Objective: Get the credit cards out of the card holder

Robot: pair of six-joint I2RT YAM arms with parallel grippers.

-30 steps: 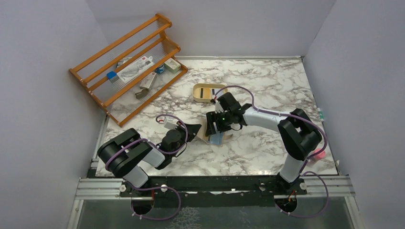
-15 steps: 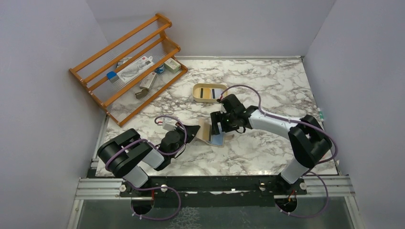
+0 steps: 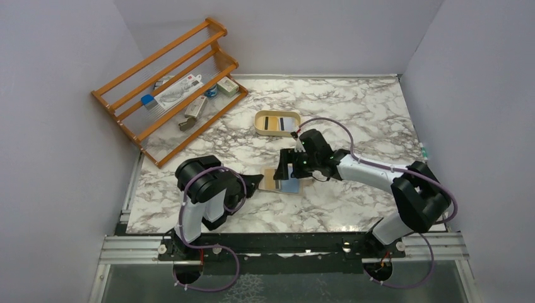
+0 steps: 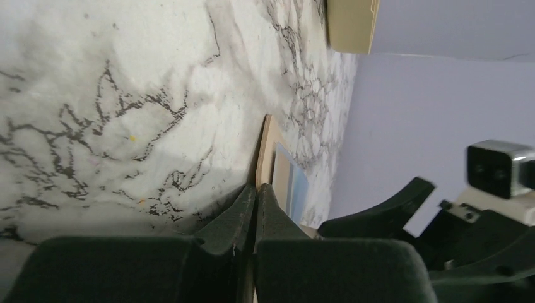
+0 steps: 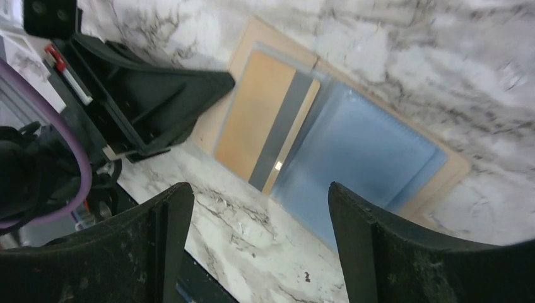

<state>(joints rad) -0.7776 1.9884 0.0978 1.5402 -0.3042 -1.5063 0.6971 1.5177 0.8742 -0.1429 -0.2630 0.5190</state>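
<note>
The tan card holder (image 3: pixel 272 179) lies open and flat on the marble table. A light blue credit card (image 3: pixel 291 186) sticks out of its right half. In the right wrist view a yellowish card with a grey stripe (image 5: pixel 265 120) lies beside the blue card (image 5: pixel 363 151) on the card holder (image 5: pixel 252 35). My left gripper (image 3: pixel 257 182) is shut on the card holder's left edge (image 4: pixel 262 148), low on the table. My right gripper (image 3: pixel 291 165) hovers open and empty just above the cards, its fingers (image 5: pixel 158 246) wide apart.
An oval cream-yellow tray (image 3: pixel 276 122) holding a card with a black stripe stands just behind the card holder. A wooden rack (image 3: pixel 167 88) with small items stands at the back left. Grey walls enclose the table on three sides.
My right gripper has moved only slightly over the card holder, which now lies flatter and more open. My left arm's elbow has swung up and to the right; its gripper stays at the holder's edge.
</note>
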